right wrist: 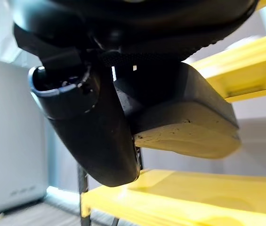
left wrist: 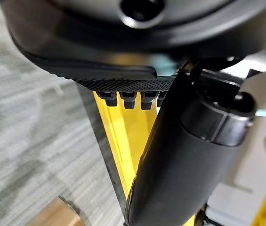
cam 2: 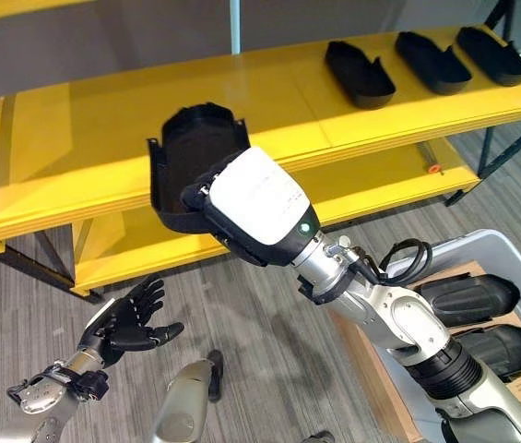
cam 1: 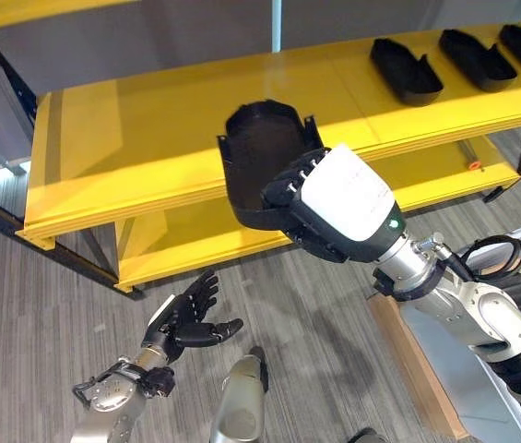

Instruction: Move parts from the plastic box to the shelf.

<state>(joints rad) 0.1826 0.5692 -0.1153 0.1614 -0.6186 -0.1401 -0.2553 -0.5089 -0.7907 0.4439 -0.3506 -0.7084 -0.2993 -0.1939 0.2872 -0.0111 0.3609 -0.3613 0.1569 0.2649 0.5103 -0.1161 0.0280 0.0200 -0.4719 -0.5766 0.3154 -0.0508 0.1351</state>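
Your right hand (cam 1: 334,198) grips a black, tray-like moulded part (cam 1: 258,152) over the near edge of the glossy yellow shelf (cam 1: 131,138). Your left hand (cam 1: 186,318) hangs low, fingers spread, holding nothing.

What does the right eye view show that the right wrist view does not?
Right eye view alone: three black parts on the shelf's middle level, the open left hand low over the floor, and more parts in the grey plastic box. Right wrist view alone: the held part's pale underside. Both: the right hand gripping a black part by the yellow shelf.
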